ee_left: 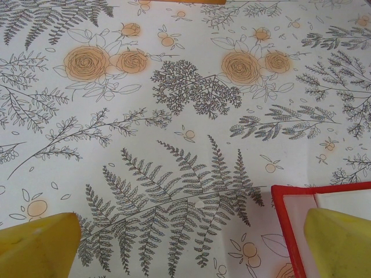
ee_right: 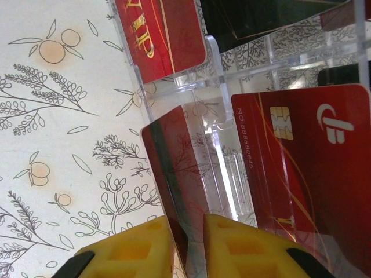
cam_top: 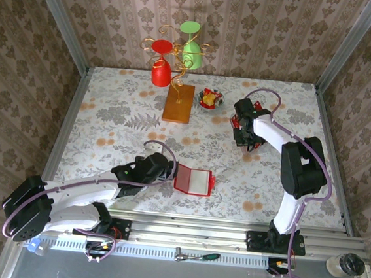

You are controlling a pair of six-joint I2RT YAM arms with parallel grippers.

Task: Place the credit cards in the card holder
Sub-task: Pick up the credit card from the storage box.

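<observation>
The left gripper [ee_left: 191,248] is wide open and holds nothing. The card holder [ee_left: 298,204] lies open under its right finger, and I see no card inside. Farther away, the right gripper [ee_right: 194,238] is partly open around one card [ee_right: 174,165]. The other credit cards [ee_right: 313,174] stand just beyond its fingers in the clear stand [ee_right: 220,65]. I judge the task is only beginning.

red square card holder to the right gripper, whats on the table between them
Nothing but bare floral tablecloth lies between the flat red square card holder and the right gripper; the top external view shows that stretch.
</observation>
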